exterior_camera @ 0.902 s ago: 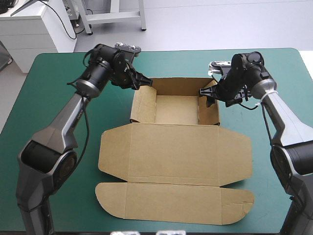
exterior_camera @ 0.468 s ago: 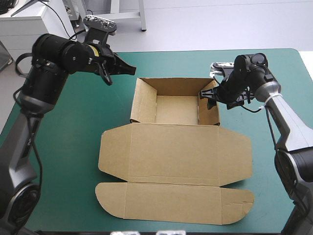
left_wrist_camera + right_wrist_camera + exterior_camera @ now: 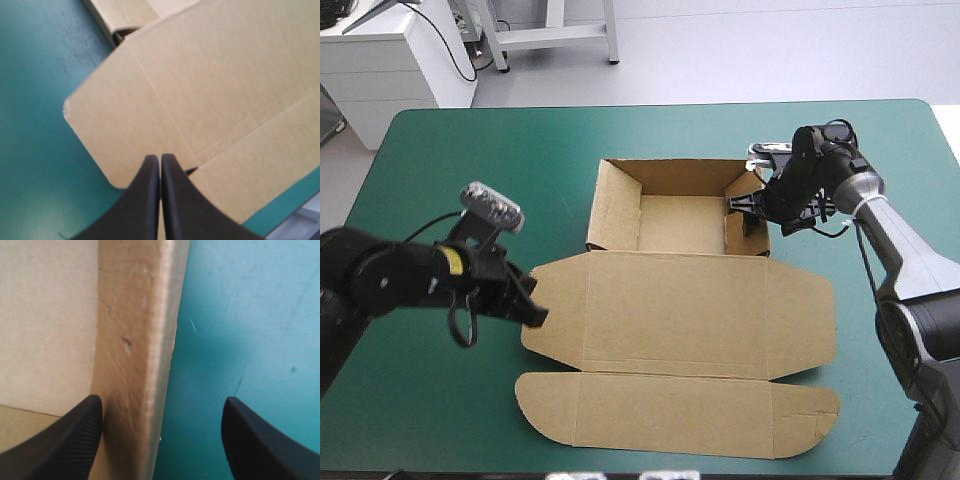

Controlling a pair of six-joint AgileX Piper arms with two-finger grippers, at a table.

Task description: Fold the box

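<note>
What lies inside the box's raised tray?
Only the bare brown box floor and one finger of the right pincer, open astride the right wall. That finger covers a little floor.

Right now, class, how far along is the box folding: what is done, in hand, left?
Done: the box has its far tray walls raised. In hand: the open right gripper straddles the right wall; the shut left gripper moves well above the left flap of the flat lid. Left: that lid lies unfolded.
</note>
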